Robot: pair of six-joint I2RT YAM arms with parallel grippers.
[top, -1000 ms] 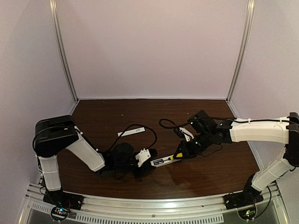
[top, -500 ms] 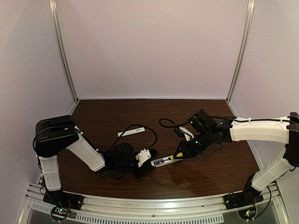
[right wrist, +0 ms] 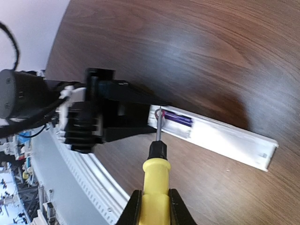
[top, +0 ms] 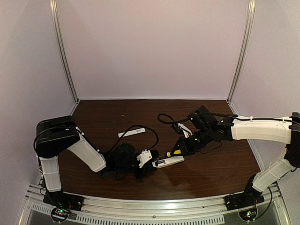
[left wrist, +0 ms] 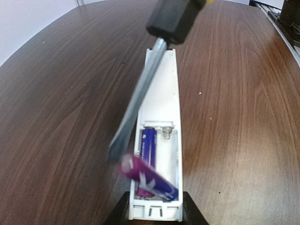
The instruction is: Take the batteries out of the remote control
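the remote control (left wrist: 164, 93) is lying mid-worktop (left wrist: 56, 93), towards the near edge, with one end being pinched by the left gripper (left wrist: 156, 213), whose fingers are mostly cut off. the right gripper (right wrist: 154, 206) is clamping the screwdriver (right wrist: 155, 178), its blurred tip sitting at the open bay, where one of the batteries (left wrist: 149, 176) is tilting across the other

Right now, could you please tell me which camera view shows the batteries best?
The left wrist view: it looks straight into the open compartment of the remote control, where the batteries show clearly, one seated, one tilted across it beside the screwdriver tip. The right wrist view shows only a purple sliver; the top view shows only a small dark patch.
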